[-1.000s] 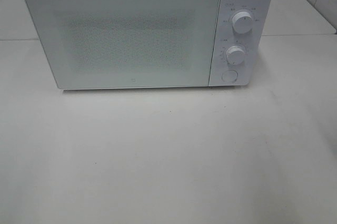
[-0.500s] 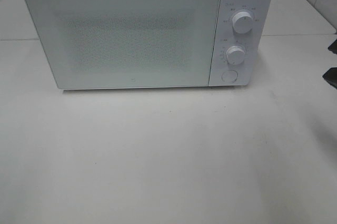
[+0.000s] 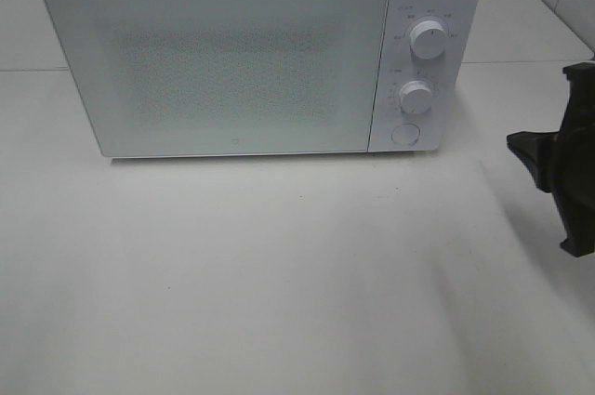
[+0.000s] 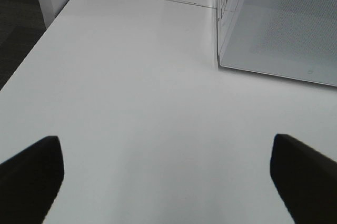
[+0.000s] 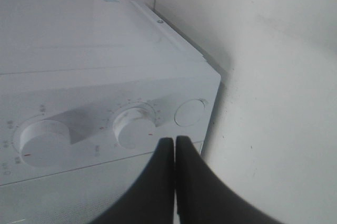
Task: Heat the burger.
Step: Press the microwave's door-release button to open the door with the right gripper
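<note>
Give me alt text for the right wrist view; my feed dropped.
The right gripper, jaws shut and empty, points at the white microwave, lined up with the dial beside its round button. A second dial sits farther along, and the white table shows beside the microwave.

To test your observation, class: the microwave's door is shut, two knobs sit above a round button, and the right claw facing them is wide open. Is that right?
No. The right claw is shut, fingers pressed together; the right wrist view shows it. The microwave door is shut, with upper knob and lower knob above the round button.
</note>
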